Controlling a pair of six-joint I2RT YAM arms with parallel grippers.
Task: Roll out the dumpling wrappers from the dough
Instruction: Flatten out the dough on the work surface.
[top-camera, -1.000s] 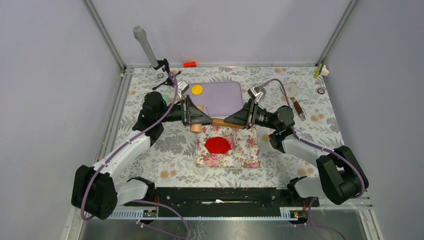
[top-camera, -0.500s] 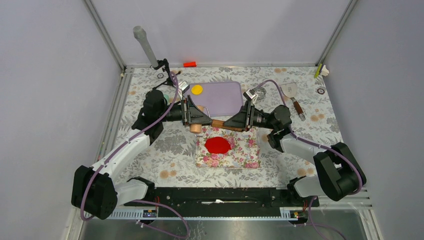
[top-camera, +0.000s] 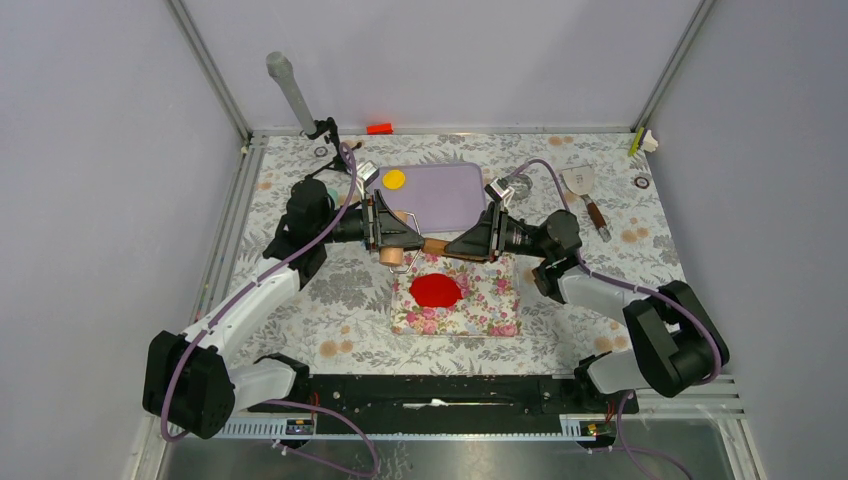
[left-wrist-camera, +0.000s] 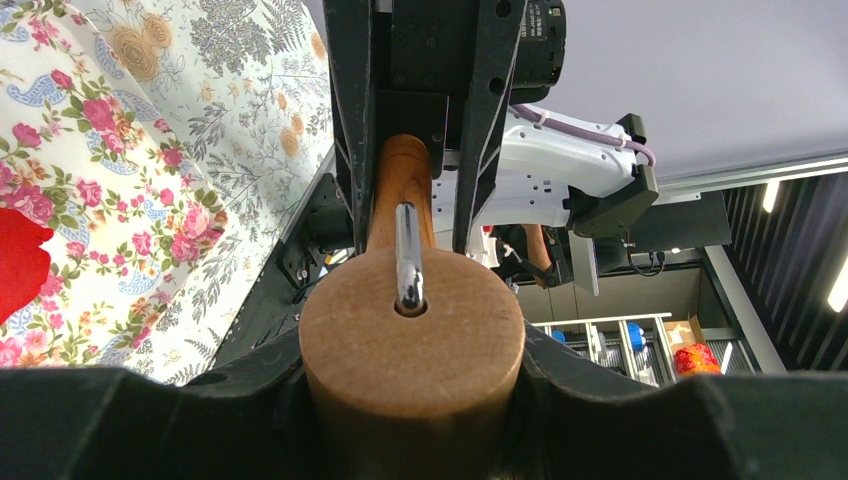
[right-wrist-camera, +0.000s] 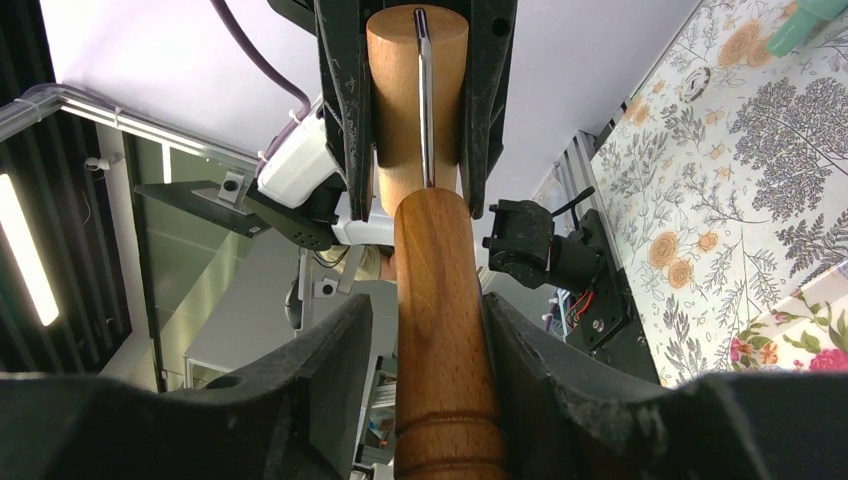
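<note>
The left gripper (top-camera: 398, 241) has its jaws pinching the pale end of the rolling pin (top-camera: 436, 246). The right gripper (top-camera: 466, 243) has jaws that are part open around the darker end. The dough (top-camera: 436, 290), a flat red sheet, lies on the floral mat (top-camera: 487, 300) on the table, just near of the pin.

top external: fixed, high above and behind the arm bases, looking steeply down. far off; the whole counter (top-camera: 340, 290) is in frame, with the rolling pin (top-camera: 432, 246) near the middle.

left wrist: rides the left end effector (left-wrist-camera: 412, 400). very close, sighting along the rolling pin from its left end toward the right end effector (left-wrist-camera: 415, 150); floral mat (left-wrist-camera: 120, 180) left of the pin.

right wrist: rides the right end effector, very close, sighting along the pin from its right end; counter right of the pin.

shared: all three hold the pin; the wrist views face each other along it.
</note>
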